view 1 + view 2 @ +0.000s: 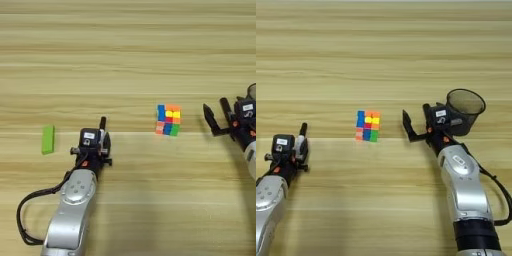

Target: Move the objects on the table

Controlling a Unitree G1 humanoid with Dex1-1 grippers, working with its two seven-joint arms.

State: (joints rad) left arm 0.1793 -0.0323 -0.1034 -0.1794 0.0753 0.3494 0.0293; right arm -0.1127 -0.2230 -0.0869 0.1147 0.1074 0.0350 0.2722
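Wood-grain table [125, 50] with puzzle cube [168, 120], green block [47, 139], black mesh cup [464, 111].

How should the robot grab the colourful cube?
Best guess: the right gripper, fingers open and already near it, slides in from the robot's right and pinches two opposite flat sides of the puzzle cube. The cube sits alone on the table, so nothing blocks it.
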